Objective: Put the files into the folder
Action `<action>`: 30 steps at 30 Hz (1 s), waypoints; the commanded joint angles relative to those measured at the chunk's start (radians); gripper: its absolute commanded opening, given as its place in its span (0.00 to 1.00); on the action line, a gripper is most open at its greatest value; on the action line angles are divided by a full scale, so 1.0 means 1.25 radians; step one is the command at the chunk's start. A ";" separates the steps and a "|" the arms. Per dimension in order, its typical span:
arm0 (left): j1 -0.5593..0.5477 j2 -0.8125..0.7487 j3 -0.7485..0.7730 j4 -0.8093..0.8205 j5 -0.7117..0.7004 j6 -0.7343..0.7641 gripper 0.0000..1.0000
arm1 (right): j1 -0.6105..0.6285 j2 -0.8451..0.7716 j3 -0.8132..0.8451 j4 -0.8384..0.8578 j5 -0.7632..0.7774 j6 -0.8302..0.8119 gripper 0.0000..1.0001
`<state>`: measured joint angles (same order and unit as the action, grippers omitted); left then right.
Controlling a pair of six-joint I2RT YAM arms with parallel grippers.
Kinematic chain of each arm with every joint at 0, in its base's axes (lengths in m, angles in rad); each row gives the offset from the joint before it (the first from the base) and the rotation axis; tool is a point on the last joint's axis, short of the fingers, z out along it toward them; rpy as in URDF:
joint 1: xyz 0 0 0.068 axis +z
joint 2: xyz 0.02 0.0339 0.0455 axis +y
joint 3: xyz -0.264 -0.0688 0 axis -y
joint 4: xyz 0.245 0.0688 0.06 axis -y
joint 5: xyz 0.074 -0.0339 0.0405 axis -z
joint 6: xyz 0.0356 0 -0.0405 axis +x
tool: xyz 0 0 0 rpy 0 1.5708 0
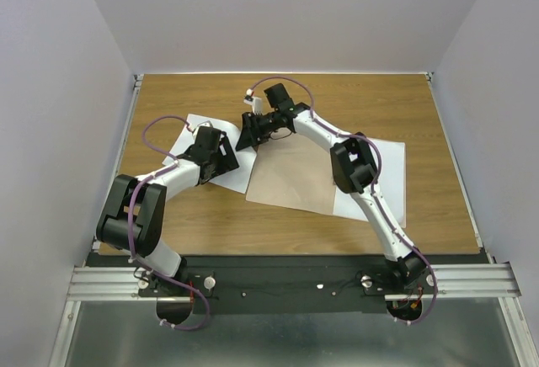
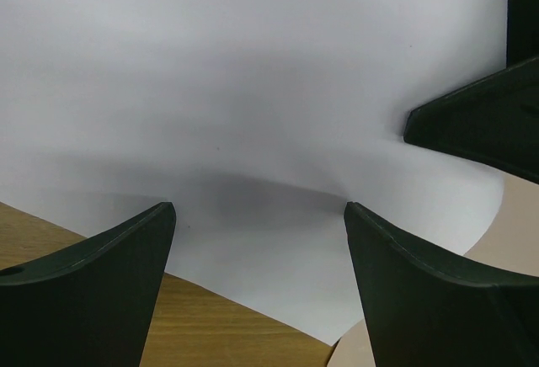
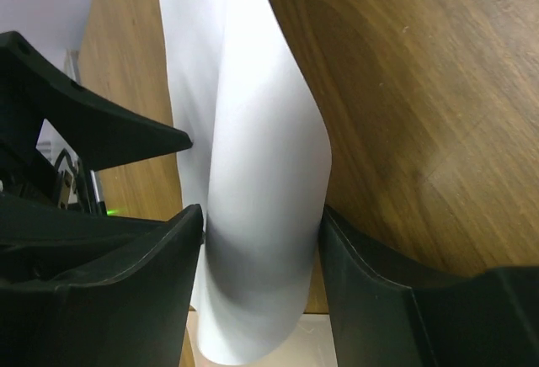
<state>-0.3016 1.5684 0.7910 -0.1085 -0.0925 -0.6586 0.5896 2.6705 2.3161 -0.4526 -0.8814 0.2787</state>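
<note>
Table [image 1: 210, 224]; right claw [image 3: 261, 215] part open around sheet [image 3: 253, 98], wrist-view only.

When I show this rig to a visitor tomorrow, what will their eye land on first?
The right arm stretches across the tan folder at the centre of the table, its jaws part open around a bowed hump of the left white sheet. The jaws of the left arm stand open over that same sheet, and a second white sheet lies at the folder's right edge.
</note>
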 commanded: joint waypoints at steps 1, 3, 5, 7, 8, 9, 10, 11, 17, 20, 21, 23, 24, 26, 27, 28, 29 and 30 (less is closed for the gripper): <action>-0.004 0.022 -0.041 -0.102 0.036 -0.006 0.92 | 0.007 0.012 -0.015 0.015 -0.076 -0.049 0.64; -0.004 0.022 -0.045 -0.098 0.041 -0.003 0.92 | 0.007 0.012 -0.012 0.031 -0.113 -0.082 0.65; -0.004 0.020 -0.049 -0.097 0.040 -0.002 0.92 | 0.007 0.016 0.005 0.056 -0.134 -0.093 0.66; -0.004 0.018 -0.054 -0.096 0.040 -0.002 0.92 | 0.007 0.027 0.021 0.065 -0.155 -0.095 0.65; -0.004 0.015 -0.057 -0.095 0.041 -0.001 0.92 | 0.007 0.030 0.026 0.076 -0.187 -0.093 0.66; -0.004 0.017 -0.057 -0.094 0.038 -0.001 0.92 | 0.007 0.031 0.028 0.086 -0.203 -0.090 0.66; -0.004 0.017 -0.056 -0.094 0.038 -0.001 0.92 | 0.008 0.032 0.027 0.094 -0.216 -0.086 0.65; -0.004 0.018 -0.052 -0.094 0.040 0.002 0.92 | 0.008 0.032 0.027 0.108 -0.220 -0.068 0.61; -0.004 0.004 -0.045 -0.097 0.037 -0.002 0.92 | 0.008 -0.025 -0.041 0.109 -0.152 -0.074 0.32; -0.004 -0.032 -0.036 -0.106 0.031 -0.006 0.92 | 0.008 -0.062 -0.086 0.111 -0.073 -0.072 0.25; -0.005 -0.043 -0.032 -0.113 0.029 -0.006 0.92 | 0.008 -0.083 -0.091 0.111 -0.052 -0.065 0.24; -0.004 -0.083 -0.014 -0.123 0.025 -0.009 0.92 | 0.008 -0.103 -0.102 0.111 0.004 -0.033 0.18; -0.004 -0.097 -0.007 -0.135 0.019 -0.012 0.92 | 0.008 -0.114 -0.105 0.111 0.024 -0.021 0.17; -0.004 -0.139 0.014 -0.145 0.019 -0.013 0.92 | 0.008 -0.156 -0.122 0.112 0.079 0.004 0.14; -0.005 -0.154 0.020 -0.152 0.015 -0.013 0.92 | 0.008 -0.172 -0.146 0.112 0.093 0.003 0.14; -0.005 -0.169 0.026 -0.155 0.014 -0.013 0.92 | 0.007 -0.213 -0.163 0.113 0.110 0.003 0.14; -0.005 -0.195 0.032 -0.159 0.013 -0.013 0.92 | 0.008 -0.234 -0.181 0.118 0.166 0.016 0.13; -0.007 -0.209 0.035 -0.160 0.011 -0.014 0.92 | 0.008 -0.254 -0.218 0.118 0.202 0.021 0.12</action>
<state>-0.3016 1.4269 0.7788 -0.2573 -0.0776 -0.6647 0.5900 2.5298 2.1345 -0.3359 -0.8532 0.2535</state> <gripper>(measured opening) 0.917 0.143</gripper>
